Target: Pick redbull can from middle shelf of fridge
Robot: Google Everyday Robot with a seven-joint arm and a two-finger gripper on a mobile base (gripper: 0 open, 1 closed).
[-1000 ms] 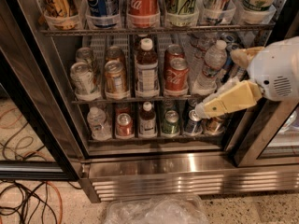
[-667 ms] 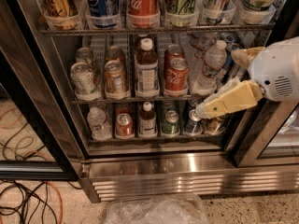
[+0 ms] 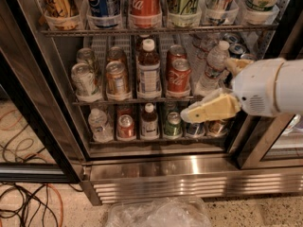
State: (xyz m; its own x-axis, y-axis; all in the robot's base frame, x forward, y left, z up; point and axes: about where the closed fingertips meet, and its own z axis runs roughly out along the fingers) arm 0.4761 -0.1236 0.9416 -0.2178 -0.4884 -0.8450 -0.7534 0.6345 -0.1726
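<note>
Where the view begins at the left, we see loose cables (image 3: pixel 28 205) on the floor. Further right a crumpled plastic bag (image 3: pixel 158 214) lies in front of the steel base grille of the fridge (image 3: pixel 165 170).

On the middle shelf (image 3: pixel 125 100), a wire rack with white cup trays along its front, we read from left to right:
- a pale can (image 3: pixel 84 78)
- a copper-coloured can (image 3: pixel 117 77)
- a brown bottle (image 3: pixel 149 70) with a white cap
- a red Coca-Cola can (image 3: pixel 178 75)
- a clear water bottle (image 3: pixel 213 66), slightly tilted

Just right of the water bottle, towards the back of the same shelf, stands the redbull can (image 3: pixel 236 49). We see only its silver top and dark blue shoulder, among similar tops.

Below it and to its left, the yellowish end effector (image 3: pixel 209 109) hangs in front of the right part of the lowest shelf. It overlaps the cans standing there and is apart from the redbull can. It is fully open and holds nothing. The white arm (image 3: pixel 272 85) that carries it enters from the right edge.
</note>
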